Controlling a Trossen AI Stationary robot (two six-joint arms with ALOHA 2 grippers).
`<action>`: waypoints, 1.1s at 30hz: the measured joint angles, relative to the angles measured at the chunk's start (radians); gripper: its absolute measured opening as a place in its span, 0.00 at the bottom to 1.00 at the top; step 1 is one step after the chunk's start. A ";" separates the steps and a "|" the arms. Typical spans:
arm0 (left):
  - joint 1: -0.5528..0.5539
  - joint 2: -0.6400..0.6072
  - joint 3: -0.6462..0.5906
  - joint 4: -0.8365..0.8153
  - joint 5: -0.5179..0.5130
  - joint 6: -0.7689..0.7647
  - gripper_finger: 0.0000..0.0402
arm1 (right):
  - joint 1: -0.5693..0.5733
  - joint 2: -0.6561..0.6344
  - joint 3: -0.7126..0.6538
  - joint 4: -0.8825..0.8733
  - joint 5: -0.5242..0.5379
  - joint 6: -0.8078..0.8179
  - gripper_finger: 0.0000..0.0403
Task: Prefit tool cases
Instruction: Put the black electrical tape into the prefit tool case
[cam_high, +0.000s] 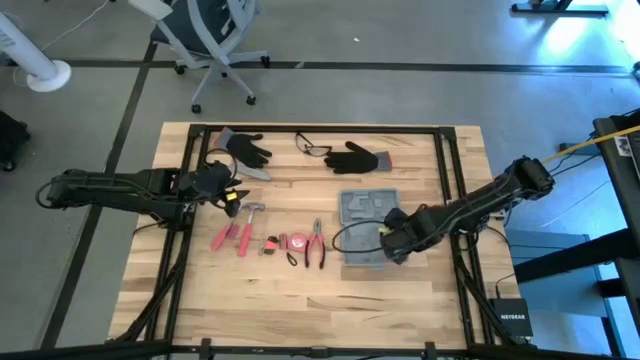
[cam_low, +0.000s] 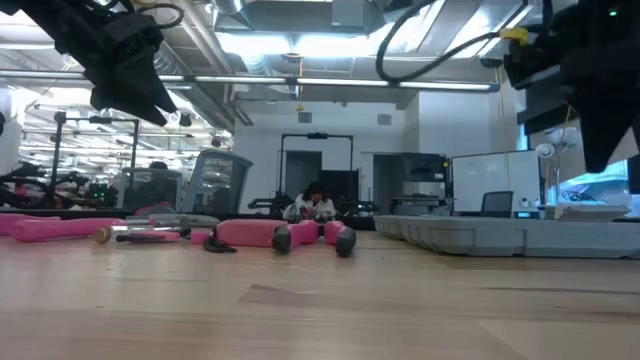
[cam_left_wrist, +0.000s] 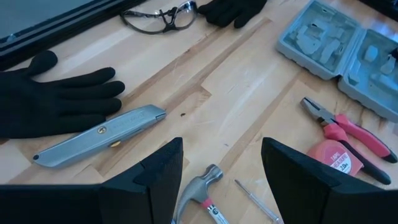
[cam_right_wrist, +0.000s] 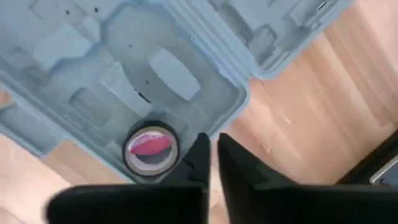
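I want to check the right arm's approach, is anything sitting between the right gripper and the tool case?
Nothing visible does. The right gripper, shut, hangs directly over the near edge of the open tool case, beside a roll of tape lying in one of its slots. The left gripper waits open over the hammer.

grey floor (cam_high: 400, 35), office chair (cam_high: 215, 40)

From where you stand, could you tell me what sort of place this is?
Probably a robotics lab or workshop: a wooden table laid with hand tools and an open tool case, office chair nearby, and workstations under exposed ceiling ducts behind.
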 joint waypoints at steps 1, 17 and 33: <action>0.000 0.000 0.000 0.003 0.000 -0.006 0.52 | 0.002 0.000 -0.008 0.025 -0.026 0.007 0.02; -0.018 0.634 0.038 0.772 0.209 0.051 0.01 | 0.003 -0.234 -0.090 0.222 0.061 0.230 0.00; -0.068 1.352 0.672 0.901 0.467 0.230 0.00 | 0.002 -0.466 -0.089 0.203 0.218 0.261 0.00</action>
